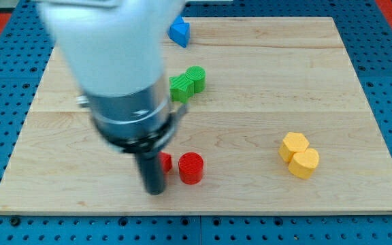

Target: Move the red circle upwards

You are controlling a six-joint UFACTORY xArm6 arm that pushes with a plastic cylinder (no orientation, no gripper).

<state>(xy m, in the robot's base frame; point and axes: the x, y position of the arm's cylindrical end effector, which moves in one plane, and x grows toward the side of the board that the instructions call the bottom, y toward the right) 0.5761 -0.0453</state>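
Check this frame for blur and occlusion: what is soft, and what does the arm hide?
Camera view: the arm is motion-blurred and looms large, my tip fairly sharp; it hides most of a red block beside the red circle; the wooden board is evenly lit, without glare.

A single view looks steeply down on the pale wooden board surface, close enough that its edges nearly fill the frame.

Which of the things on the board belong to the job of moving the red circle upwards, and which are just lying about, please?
Part of the job:
red circle
my tip, just to the circle's left and slightly below it

Lying about:
second red block, mostly hidden behind the rod
two green blocks
blue block
two yellow blocks
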